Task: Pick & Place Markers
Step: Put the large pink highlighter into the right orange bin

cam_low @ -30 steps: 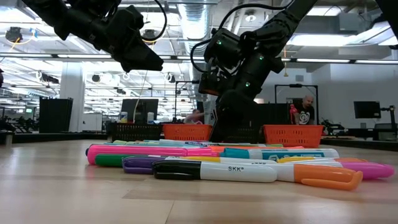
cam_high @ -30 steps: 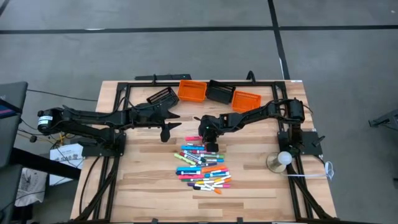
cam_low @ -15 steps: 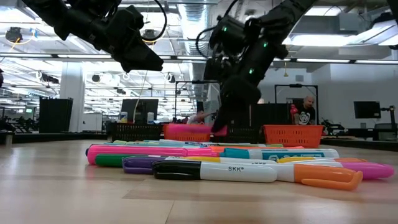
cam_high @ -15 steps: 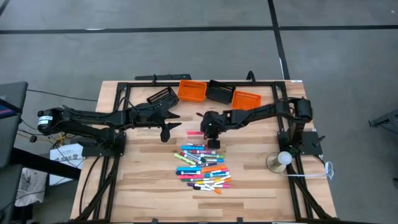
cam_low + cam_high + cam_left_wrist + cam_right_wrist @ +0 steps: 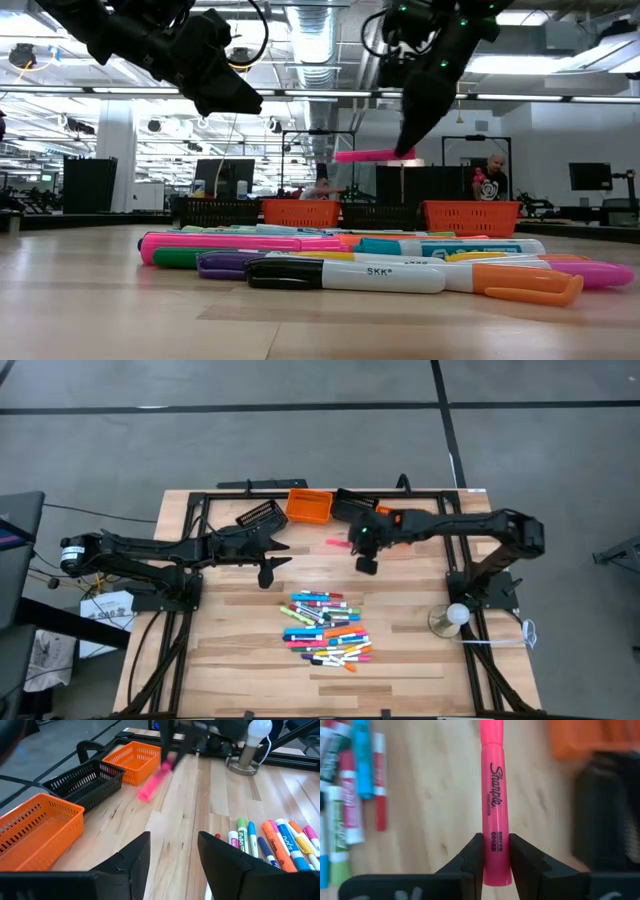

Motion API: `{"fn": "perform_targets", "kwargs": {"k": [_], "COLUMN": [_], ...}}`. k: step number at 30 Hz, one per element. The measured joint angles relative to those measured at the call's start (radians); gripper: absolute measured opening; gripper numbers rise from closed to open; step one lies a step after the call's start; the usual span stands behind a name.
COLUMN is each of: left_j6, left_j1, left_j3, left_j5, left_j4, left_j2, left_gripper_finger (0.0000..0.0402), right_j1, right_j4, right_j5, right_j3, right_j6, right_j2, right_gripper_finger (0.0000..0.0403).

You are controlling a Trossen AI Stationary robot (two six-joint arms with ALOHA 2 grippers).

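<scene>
Nearest the low camera: heap of markers [image 5: 328, 628] lying flat on the wooden table [image 5: 230, 650], a black-capped white one in front. Beyond the heap, above the table: pink marker [image 5: 334, 543] held level in the air, clamped near one end between the fingers of the right gripper [image 5: 364, 555]. Off to the heap's left and raised clear of it: left gripper [image 5: 268, 566], fingers apart, nothing between them. Farthest from the heap, along the back edge: black bin [image 5: 261, 514], orange bin [image 5: 309, 506], a second black bin [image 5: 352, 507], then a second orange bin [image 5: 470, 216].
</scene>
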Motion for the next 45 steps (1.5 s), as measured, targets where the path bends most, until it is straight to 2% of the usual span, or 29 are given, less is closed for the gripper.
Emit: {"fn": "perform_targets", "kwargs": {"k": [5, 13, 16, 20, 28, 41, 45], "left_j6": [0.0, 0.0, 0.0, 0.0, 0.0, 0.0, 0.0], "left_j1": [0.0, 0.0, 0.0, 0.0, 0.0, 0.0, 0.0], "left_j3": [0.0, 0.0, 0.0, 0.0, 0.0, 0.0, 0.0], "left_j5": [0.0, 0.0, 0.0, 0.0, 0.0, 0.0, 0.0], "left_j4": [0.002, 0.002, 0.002, 0.002, 0.002, 0.002, 0.002], "left_j2": [0.0, 0.0, 0.0, 0.0, 0.0, 0.0, 0.0], "left_gripper_finger": [0.0166, 0.0166, 0.0166, 0.0166, 0.0166, 0.0166, 0.0166], "right_j1": [-0.088, -0.249, -0.291, -0.335, -0.347, -0.3, -0.286], "right_j4": [-0.118, -0.267, -0.283, -0.316, -0.34, -0.337, -0.336], "right_j5": [0.087, 0.14, 0.19, 0.191, 0.183, 0.191, 0.191], "right_j3": [0.0, 0.0, -0.01, -0.025, -0.058, -0.058, -0.058], "right_j6": [0.089, 0.201, 0.221, 0.228, 0.21, 0.171, 0.165], "right_j2": [-0.05, -0.03, -0.031, -0.034, -0.034, -0.034, -0.034], "right_gripper_finger": [0.0068, 0.0072, 0.0073, 0.0072, 0.0072, 0.0072, 0.0083]}}
